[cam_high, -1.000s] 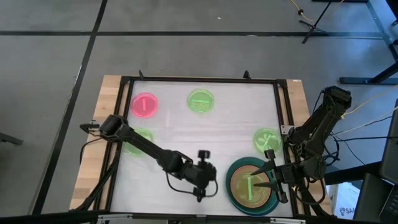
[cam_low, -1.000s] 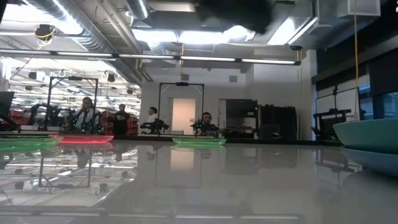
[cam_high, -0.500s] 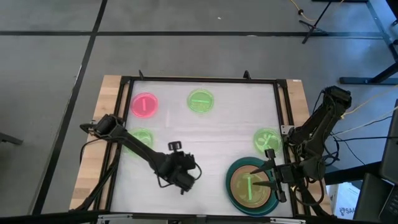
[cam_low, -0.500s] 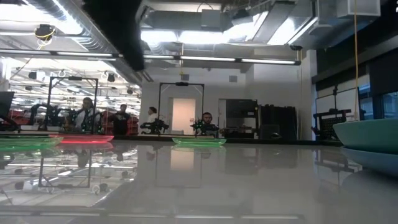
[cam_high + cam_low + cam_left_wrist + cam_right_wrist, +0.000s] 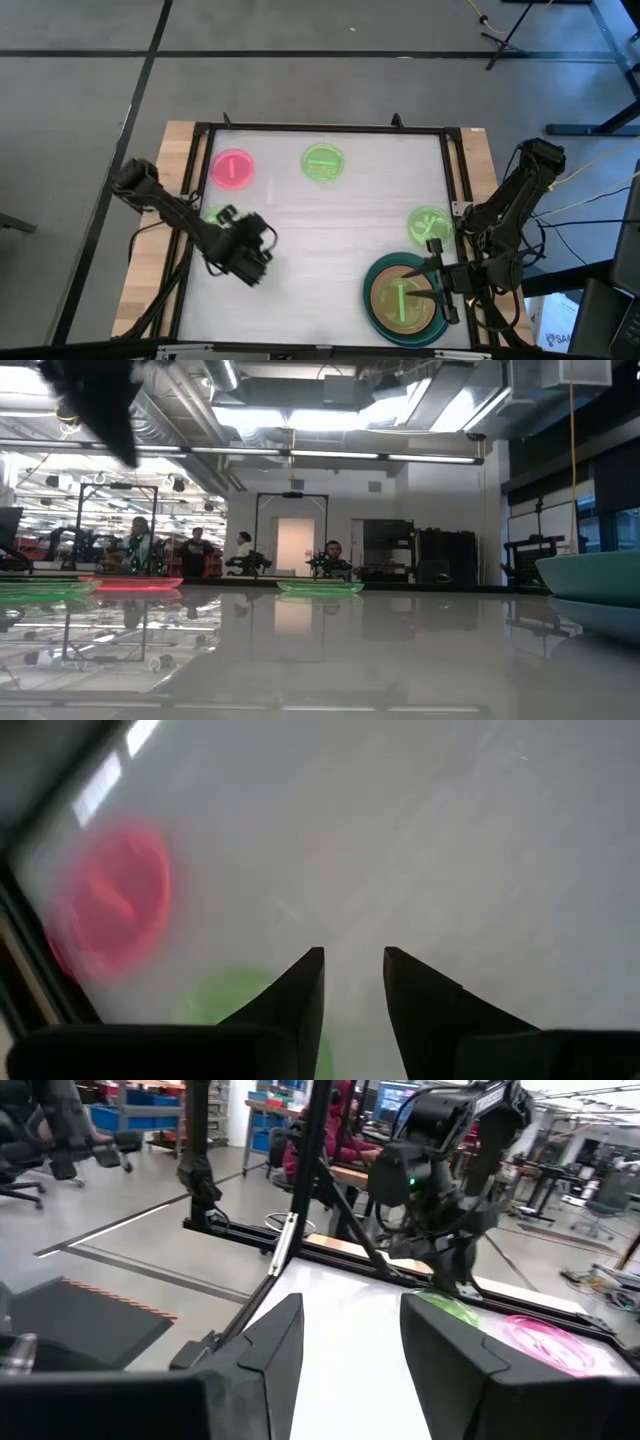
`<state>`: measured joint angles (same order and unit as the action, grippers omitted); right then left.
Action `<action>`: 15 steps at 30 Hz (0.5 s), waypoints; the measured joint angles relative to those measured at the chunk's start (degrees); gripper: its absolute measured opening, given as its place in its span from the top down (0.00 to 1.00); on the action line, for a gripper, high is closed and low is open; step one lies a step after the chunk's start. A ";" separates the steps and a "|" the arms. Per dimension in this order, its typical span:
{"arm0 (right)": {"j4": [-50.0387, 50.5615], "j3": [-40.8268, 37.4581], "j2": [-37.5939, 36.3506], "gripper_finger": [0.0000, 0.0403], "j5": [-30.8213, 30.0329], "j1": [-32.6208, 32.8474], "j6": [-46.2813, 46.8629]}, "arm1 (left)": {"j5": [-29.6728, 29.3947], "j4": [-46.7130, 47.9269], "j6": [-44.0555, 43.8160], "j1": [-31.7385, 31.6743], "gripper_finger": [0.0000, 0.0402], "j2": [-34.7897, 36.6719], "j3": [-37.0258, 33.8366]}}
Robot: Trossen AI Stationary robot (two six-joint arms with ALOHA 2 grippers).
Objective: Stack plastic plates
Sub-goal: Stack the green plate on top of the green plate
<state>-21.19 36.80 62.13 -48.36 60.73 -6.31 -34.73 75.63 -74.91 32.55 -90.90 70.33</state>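
Observation:
A stack sits at the table's near right: a large teal plate [image 5: 377, 310] carrying a terracotta-orange plate [image 5: 385, 282] with a neon-green plate [image 5: 402, 303] on top. A pink plate [image 5: 232, 169] and a green plate [image 5: 322, 162] lie flat near the far edge. Another green plate [image 5: 429, 225] lies at the right, and a fourth [image 5: 212, 215] is partly hidden under my left arm. My left gripper [image 5: 243, 258] hovers open over the table's left part. My right gripper [image 5: 428, 286] is open high above the stack.
A black frame [image 5: 320, 129] borders the white table top. In the low view the teal plate's rim [image 5: 590, 575] rises at the right, and the pink plate [image 5: 135, 583] and green plates [image 5: 320, 587] lie far off. People sit in the room beyond. Bare surface lies mid-table.
My left gripper has swung away from the stack toward the table's left edge and a little toward the far edge, and it now hovers near the left green plate. My right arm and all the plates have kept still.

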 joint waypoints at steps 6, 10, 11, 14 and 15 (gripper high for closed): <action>-0.10 0.00 0.00 0.60 -2.45 0.00 0.02 | 14.03 -6.17 -9.40 -0.93 0.75 3.32 -11.04; -0.09 0.00 0.00 0.60 -2.97 0.00 0.02 | 22.03 -13.11 -8.41 -1.93 0.75 2.29 -15.76; -0.02 0.00 0.00 0.60 -2.97 0.00 0.02 | 22.91 -14.46 -8.29 -2.29 0.75 2.11 -16.64; 0.20 0.00 -0.02 0.60 -2.97 0.00 0.02 | 23.87 -14.99 -8.33 -3.65 0.75 2.04 -18.78; 0.34 0.00 -0.02 0.60 -2.96 0.00 0.01 | 23.90 -14.93 -8.44 -4.02 0.75 2.02 -19.37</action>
<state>-20.85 36.80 62.11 -51.32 60.73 -6.30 -10.83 60.70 -83.36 28.53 -88.88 50.96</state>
